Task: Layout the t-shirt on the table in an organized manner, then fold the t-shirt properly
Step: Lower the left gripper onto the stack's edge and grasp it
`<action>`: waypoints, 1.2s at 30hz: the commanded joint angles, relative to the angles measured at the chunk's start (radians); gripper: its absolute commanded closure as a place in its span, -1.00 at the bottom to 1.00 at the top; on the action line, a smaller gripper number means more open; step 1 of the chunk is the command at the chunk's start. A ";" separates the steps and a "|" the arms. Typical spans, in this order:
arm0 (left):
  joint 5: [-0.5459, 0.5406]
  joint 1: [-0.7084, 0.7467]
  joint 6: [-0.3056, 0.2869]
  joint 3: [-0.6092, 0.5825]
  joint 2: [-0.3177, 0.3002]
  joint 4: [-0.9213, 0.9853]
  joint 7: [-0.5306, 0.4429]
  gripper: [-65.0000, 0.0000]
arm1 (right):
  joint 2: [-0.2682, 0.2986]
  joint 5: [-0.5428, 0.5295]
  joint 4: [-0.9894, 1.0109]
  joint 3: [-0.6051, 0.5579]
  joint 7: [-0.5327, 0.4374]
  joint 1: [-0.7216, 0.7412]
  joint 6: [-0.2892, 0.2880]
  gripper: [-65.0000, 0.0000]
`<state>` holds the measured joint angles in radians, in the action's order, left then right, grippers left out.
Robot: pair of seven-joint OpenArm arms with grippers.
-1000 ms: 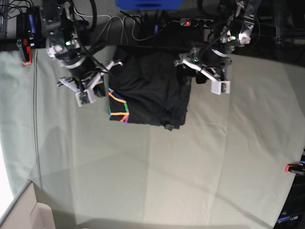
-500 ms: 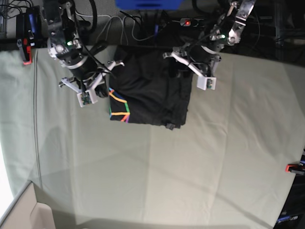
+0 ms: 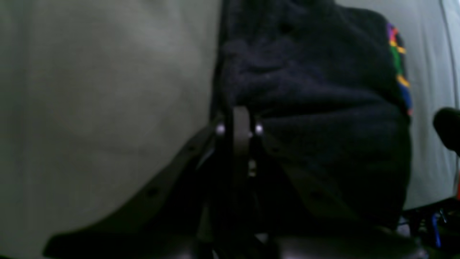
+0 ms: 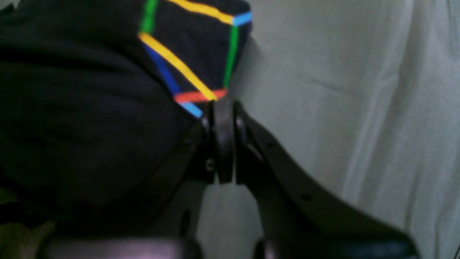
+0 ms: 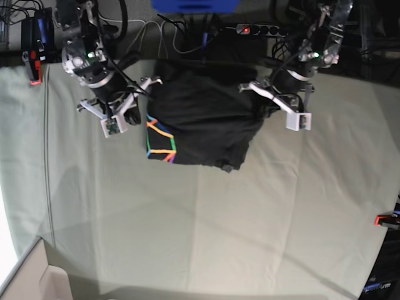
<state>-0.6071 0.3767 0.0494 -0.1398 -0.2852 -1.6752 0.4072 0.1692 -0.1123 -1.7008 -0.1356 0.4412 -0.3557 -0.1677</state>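
Both wrist views blurred; t-shirt (image 3: 316, 118) cut off.

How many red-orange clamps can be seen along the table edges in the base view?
2: one clamp at the table's far-left edge, one clamp at the right edge. Others may lie outside the frame.

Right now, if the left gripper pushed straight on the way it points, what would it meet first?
The t-shirt: the left gripper, shut, has its tips already at the dark fabric's edge. The table lies just beside; depth is unclear in this blurred view.
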 commanded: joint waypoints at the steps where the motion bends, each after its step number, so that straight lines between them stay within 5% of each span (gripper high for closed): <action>1: -0.003 0.000 -0.007 -0.001 -0.012 -0.013 -0.018 1.00 | 0.003 -0.008 -0.017 0.003 -0.028 0.002 -0.005 1.00; 10: -0.012 0.002 -0.009 -0.002 -0.052 0.042 -0.017 0.92 | 0.002 -0.008 -0.020 -0.003 -0.028 0.002 -0.005 1.00; 18: -0.012 0.008 -0.009 -0.004 -0.042 0.059 -0.017 -0.13 | 0.002 -0.008 -0.020 -0.005 -0.026 0.002 -0.005 1.00; 23: -0.012 0.008 -0.010 -0.001 -0.044 0.028 -0.017 -0.57 | 0.002 -0.008 -0.020 -0.005 -0.026 0.002 -0.005 1.00; 36: -0.012 -0.155 -0.010 -0.105 0.045 0.208 -0.018 -0.61 | 0.005 -0.008 -0.020 -0.002 -0.026 0.002 -0.005 1.00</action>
<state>-0.6083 0.2317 0.0490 -0.2459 -0.2378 -1.4578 0.3851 0.1696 -0.1123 -1.7012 -0.1406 0.4408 -0.3580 -0.1680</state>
